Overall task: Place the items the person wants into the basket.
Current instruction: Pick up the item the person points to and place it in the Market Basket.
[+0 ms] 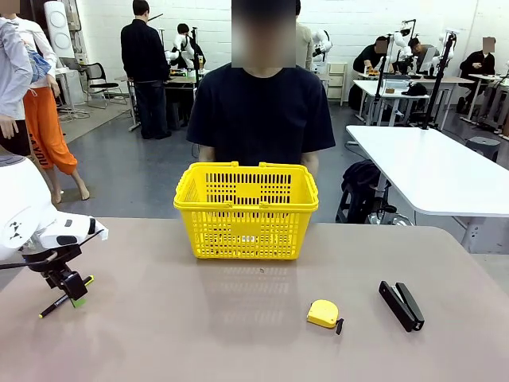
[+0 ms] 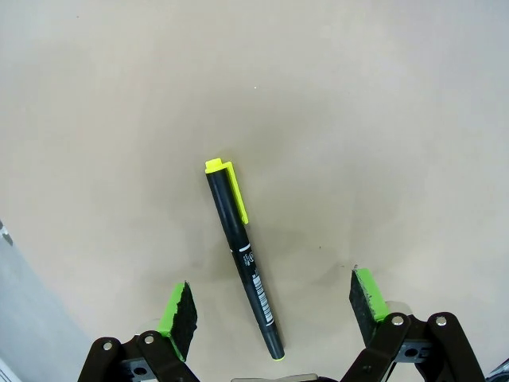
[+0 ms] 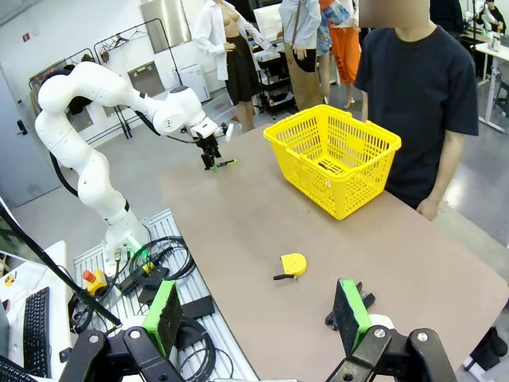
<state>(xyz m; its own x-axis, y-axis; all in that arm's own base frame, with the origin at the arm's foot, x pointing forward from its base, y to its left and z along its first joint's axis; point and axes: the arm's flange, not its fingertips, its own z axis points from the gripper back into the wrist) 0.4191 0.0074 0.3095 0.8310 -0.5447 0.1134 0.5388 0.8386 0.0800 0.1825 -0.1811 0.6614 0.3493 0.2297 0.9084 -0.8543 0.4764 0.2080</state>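
A thin black pen (image 2: 241,256) with a yellow cap and clip lies flat on the tan table. My left gripper (image 2: 273,309) hangs just above it, open, with the pen between its green pads (image 2: 180,317), apart from both. From the front, the left gripper (image 1: 70,294) stands over the pen (image 1: 49,309) at the table's left edge. The yellow basket (image 1: 246,208) stands at the far middle, in front of the person (image 1: 262,111). A dark item (image 3: 328,166) lies on the basket's (image 3: 334,131) floor; I cannot tell which. My right gripper (image 3: 256,317) is open and holds nothing, high above the table's near right corner.
A small yellow tape measure (image 1: 322,313) and a black stapler (image 1: 402,305) lie on the near right of the table. The person's hands hang behind the basket. Bare table spreads between the pen and the basket.
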